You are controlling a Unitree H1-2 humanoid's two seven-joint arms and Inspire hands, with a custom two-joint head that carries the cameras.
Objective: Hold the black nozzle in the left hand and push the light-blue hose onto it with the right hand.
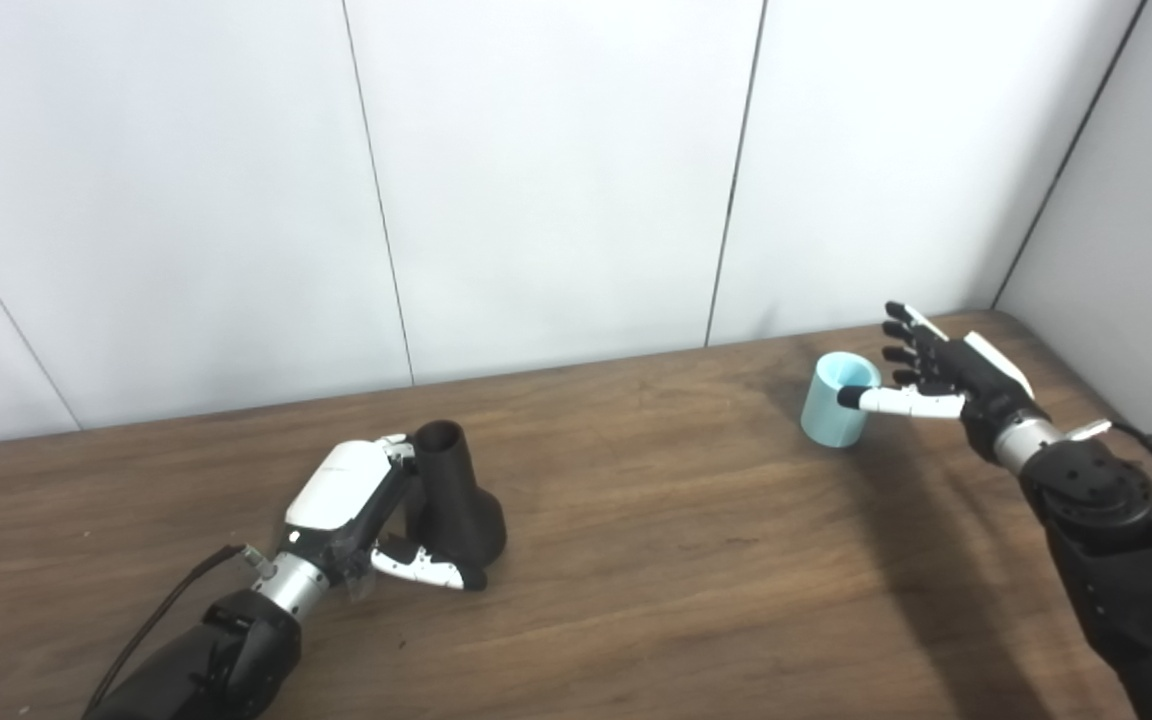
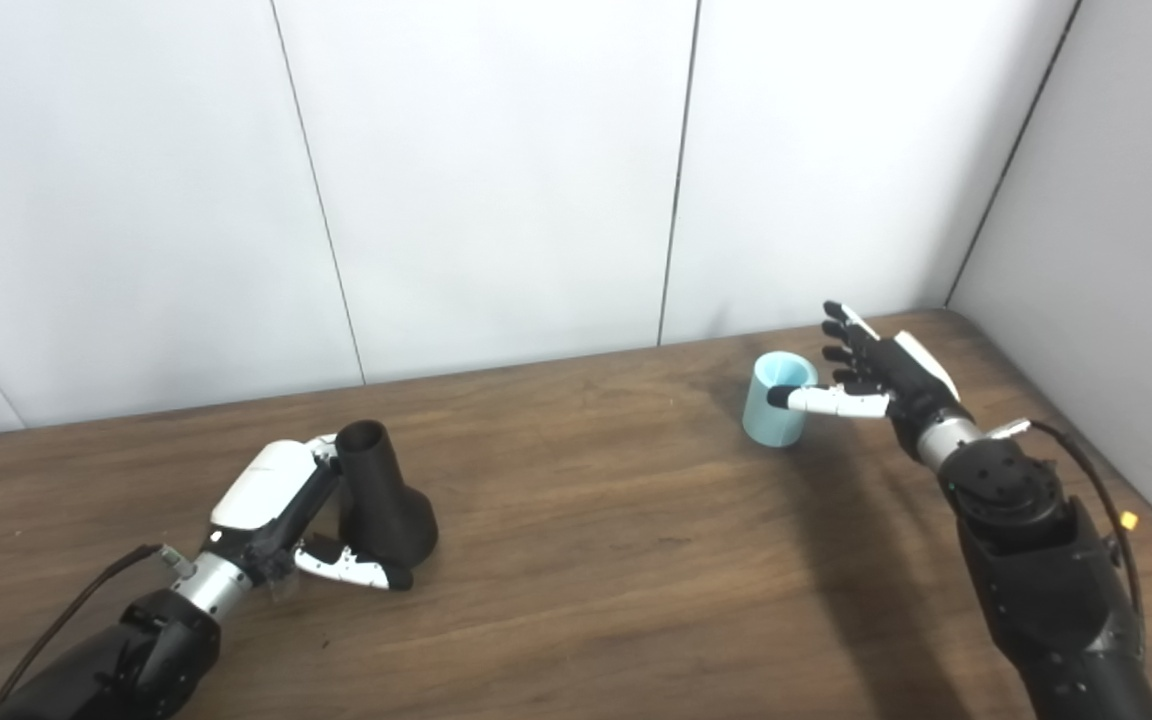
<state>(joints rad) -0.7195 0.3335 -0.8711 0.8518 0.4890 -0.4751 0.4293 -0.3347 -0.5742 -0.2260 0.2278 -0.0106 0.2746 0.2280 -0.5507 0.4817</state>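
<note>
Two grasps half-made. Left hand (image 1: 361,505) wrapped about upright black flared plastic nozzle (image 1: 451,495), near left on brown wooden table (image 1: 656,560). Right hand (image 1: 936,375) spread beside short light-blue cylindrical hose (image 1: 836,400), far right, thumb across rim. Likely to tip if nudged before closing.

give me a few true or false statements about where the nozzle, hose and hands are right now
1. The black nozzle stands upright on the table. True.
2. The light-blue hose is already pushed onto the nozzle. False: it stands apart, far across the table near the back right corner.
3. The left hand is at the nozzle, thumb in front of its base. True.
4. The right hand is closed in a fist on the table. False: its fingers are spread, beside the hose.
5. The hose lies flat on its side. False: it stands on end, opening up.
</note>
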